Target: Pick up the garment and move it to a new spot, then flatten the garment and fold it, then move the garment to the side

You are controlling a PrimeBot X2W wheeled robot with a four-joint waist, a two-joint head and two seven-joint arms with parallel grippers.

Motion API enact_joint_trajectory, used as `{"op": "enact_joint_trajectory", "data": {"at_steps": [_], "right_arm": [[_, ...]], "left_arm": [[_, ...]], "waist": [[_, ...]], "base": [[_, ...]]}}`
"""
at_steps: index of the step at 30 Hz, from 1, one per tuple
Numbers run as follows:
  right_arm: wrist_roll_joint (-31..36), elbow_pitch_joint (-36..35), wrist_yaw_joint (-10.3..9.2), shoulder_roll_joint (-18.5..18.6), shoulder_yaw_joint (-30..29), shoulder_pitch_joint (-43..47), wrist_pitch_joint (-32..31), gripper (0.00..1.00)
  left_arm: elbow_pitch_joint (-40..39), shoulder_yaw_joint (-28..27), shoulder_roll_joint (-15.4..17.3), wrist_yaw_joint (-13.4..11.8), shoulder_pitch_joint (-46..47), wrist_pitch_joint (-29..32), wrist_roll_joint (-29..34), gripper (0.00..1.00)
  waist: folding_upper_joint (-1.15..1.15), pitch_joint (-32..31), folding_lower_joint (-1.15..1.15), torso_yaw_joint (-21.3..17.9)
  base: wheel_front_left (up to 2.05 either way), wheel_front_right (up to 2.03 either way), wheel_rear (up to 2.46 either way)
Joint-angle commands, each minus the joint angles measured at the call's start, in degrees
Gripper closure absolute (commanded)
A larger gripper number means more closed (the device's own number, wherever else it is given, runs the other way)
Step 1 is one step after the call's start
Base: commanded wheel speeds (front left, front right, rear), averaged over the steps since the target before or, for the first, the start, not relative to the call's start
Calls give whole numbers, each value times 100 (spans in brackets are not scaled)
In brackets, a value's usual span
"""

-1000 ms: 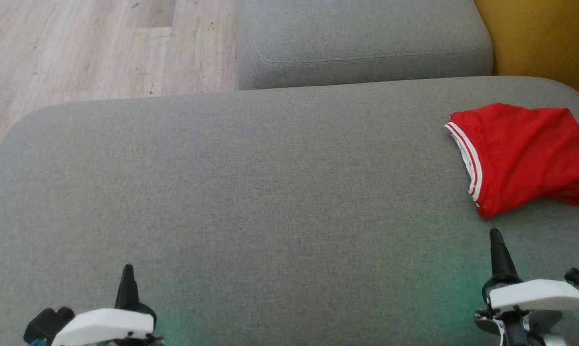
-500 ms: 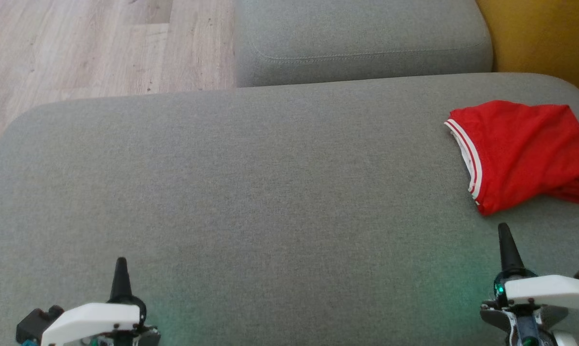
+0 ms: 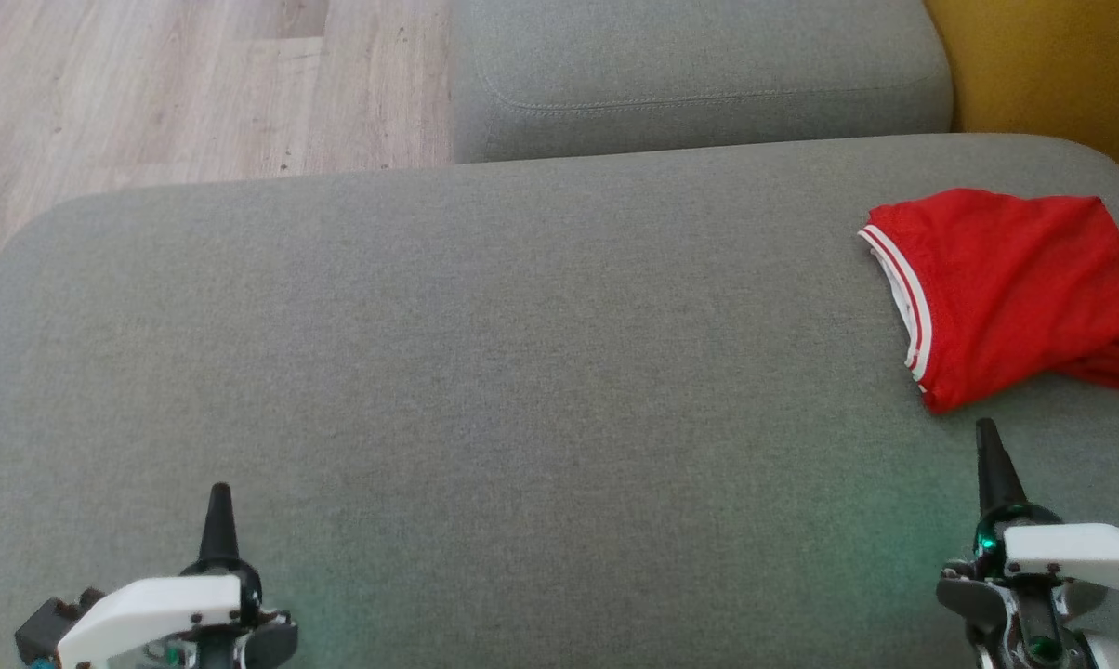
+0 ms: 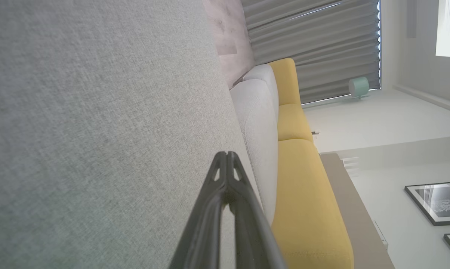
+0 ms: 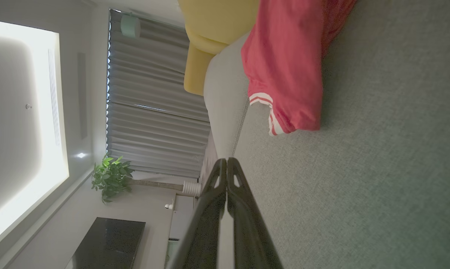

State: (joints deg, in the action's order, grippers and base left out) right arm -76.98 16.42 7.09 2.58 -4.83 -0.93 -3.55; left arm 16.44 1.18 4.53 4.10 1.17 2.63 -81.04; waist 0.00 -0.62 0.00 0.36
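Both grippers drift a bit up and outward in the head view, left gripper (image 3: 217,492) and right gripper (image 3: 987,432), each with fingers pinched together on nothing. That view slides a touch too, so that's the camera, not the red garment (image 3: 1015,288). It sits as a compact, roughly folded bundle at the right end of the grey cushion (image 3: 522,372), just ahead of the right gripper and apart from it, which fits either waiting to be grabbed or already folded and parked aside. Either way, I'd keep those closed tips from snagging the striped hem.

I see the garment (image 3: 1015,288) on the cushion's (image 3: 522,372) right side, just beyond my right hand (image 3: 987,429), well apart from my left hand (image 3: 217,492).
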Motion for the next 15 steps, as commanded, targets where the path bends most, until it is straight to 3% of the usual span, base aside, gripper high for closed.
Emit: {"op": "enact_joint_trajectory", "data": {"at_steps": [1, 15], "right_arm": [[-168, -217, 33, 64, 50, -333, -48, 100], [-1018, -232, 37, 65, -57, -448, -176, 100]], "left_arm": [[-194, -259, -3, 58, 350, 54, -121, 100], [-220, -568, -97, 230, 443, 254, -732, 100]], "waist": [[0, 4, 0, -2], [0, 51, 0, -22]], "base": [[0, 0, 0], [0, 0, 0]]}}
